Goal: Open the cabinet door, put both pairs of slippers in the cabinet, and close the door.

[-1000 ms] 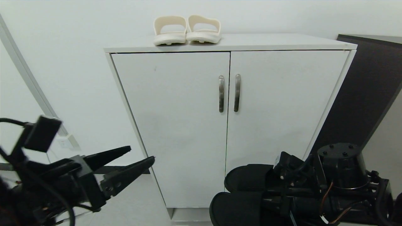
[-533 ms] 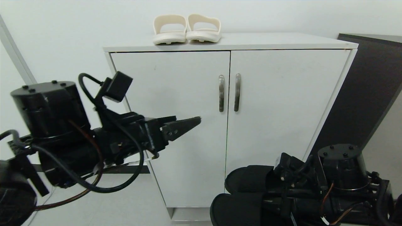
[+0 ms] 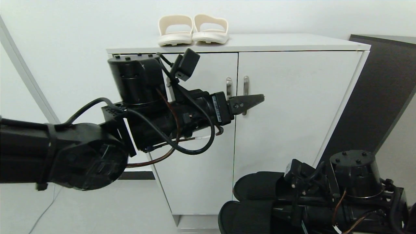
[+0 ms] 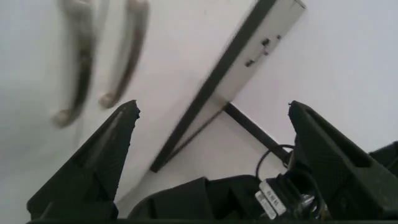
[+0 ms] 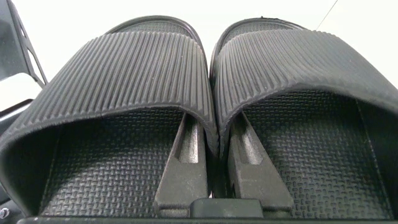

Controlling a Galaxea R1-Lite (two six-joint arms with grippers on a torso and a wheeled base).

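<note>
White cabinet, both doors closed, cream slippers on top. Left gripper spread wide near its metal handles; right gripper clamps the ribbed black slippers together.

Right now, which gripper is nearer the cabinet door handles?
Left. The left gripper is right in front of the door handles, at their height. The right gripper is low by the base of the cabinet, holding the black slippers.

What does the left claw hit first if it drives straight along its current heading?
Likely the right cabinet door, past its handle: the open left claw points obliquely across that panel toward its far edge. Depth is unclear.
</note>
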